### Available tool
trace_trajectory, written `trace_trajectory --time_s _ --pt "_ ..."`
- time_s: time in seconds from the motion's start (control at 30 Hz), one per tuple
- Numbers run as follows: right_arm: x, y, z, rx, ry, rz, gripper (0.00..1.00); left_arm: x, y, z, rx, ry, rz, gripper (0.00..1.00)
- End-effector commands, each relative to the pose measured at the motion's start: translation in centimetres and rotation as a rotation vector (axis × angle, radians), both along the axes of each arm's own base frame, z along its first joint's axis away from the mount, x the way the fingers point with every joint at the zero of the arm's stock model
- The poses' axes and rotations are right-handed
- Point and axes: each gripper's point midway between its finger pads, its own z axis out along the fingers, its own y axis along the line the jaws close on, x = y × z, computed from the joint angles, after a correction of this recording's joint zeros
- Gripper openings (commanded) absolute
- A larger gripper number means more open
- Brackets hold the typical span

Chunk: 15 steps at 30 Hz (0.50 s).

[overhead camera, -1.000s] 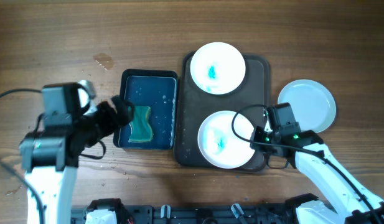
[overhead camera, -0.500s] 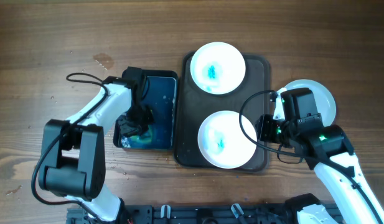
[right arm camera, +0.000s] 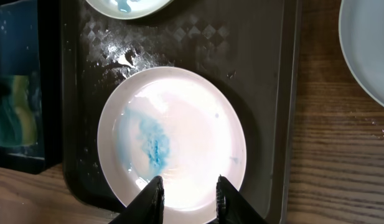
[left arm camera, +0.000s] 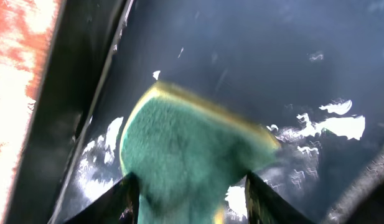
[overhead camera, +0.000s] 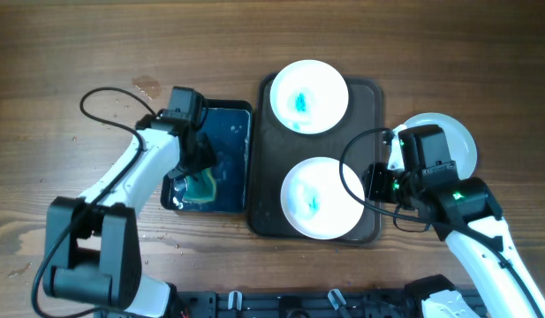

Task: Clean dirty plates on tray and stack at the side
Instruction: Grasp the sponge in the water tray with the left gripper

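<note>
Overhead, tray (overhead camera: pixel 365 132) lengthwise top-to-bottom, two dirty plates (overhead camera: pixel 309 95) (overhead camera: pixel 321 198) along it

3 plates (overhead camera: pixel 308 96) (overhead camera: pixel 320 198) (overhead camera: pixel 457 140) (2 dirty), 1 ea tray (overhead camera: pixel 366 132), basin (overhead camera: pixel 212 104), sponge (overhead camera: pixel 201 187)

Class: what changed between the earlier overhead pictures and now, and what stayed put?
The left gripper moved from the left edge of the basin into it and is closing its jaws on the sponge. The right gripper, open, rose at the near plate. The three plates and tray stayed put.
</note>
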Motion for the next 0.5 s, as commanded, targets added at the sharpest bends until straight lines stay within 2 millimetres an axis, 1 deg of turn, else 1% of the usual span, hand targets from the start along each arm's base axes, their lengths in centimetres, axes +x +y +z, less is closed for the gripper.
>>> trace_trajectory --time_s 0.0,0.03,0.07,0.13,0.17,0.2,0.23,0.27,0.3,0.33,0.37,0.4,0.43,0.47 --pt "0.1 0.4 0.5 0.020 -0.003 -0.002 0.28 -1.9 0.9 -4.1 0.046 0.063 -0.008 0.23" --pt "0.1 0.4 0.5 0.022 -0.002 -0.004 0.28 -1.8 0.9 -4.1 0.046 0.063 -0.009 0.04" --pt "0.1 0.4 0.5 0.027 0.005 -0.017 0.28 -1.6 0.8 -3.8 0.044 0.056 -0.009 0.04" --pt "0.1 0.4 0.4 0.026 0.006 -0.017 0.28 -0.9 0.7 -2.4 0.041 0.039 -0.009 0.04" --pt "0.0 0.4 0.4 0.025 0.008 -0.017 0.28 -0.6 0.6 -1.6 0.040 0.033 -0.009 0.07" --pt "0.0 0.4 0.4 0.025 0.009 -0.017 0.28 -0.3 0.6 -0.2 0.038 0.021 -0.009 0.13" --pt "0.0 0.4 0.4 0.024 0.009 -0.016 0.28 -0.2 0.6 1.1 0.036 0.012 -0.009 0.24" --pt "0.0 0.4 0.4 0.025 0.010 -0.016 0.28 -0.4 0.5 2.1 0.032 0.012 -0.009 0.43" --pt "0.0 0.4 0.4 0.025 0.010 -0.017 0.28 -0.8 0.6 3.2 0.033 0.015 -0.009 0.57" --pt "-0.2 0.3 0.3 0.022 0.016 -0.016 0.29 -1.6 0.8 4.1 0.034 0.022 -0.008 0.66" --pt "-0.4 0.2 0.2 0.018 0.026 -0.016 0.30 -2.3 0.8 4.3 0.033 0.042 -0.009 0.66" --pt "-0.7 0.0 -0.1 0.007 0.039 -0.022 0.33 -2.9 0.8 4.3 0.027 0.068 -0.011 0.63" --pt "-0.9 -0.2 -0.4 -0.005 0.050 -0.027 0.33 -3.4 0.8 4.1 0.026 0.090 -0.011 0.54" --pt "-1.2 -0.4 -1.0 -0.013 0.067 -0.031 0.34 -4.0 0.8 3.6 0.028 0.113 -0.013 0.50"
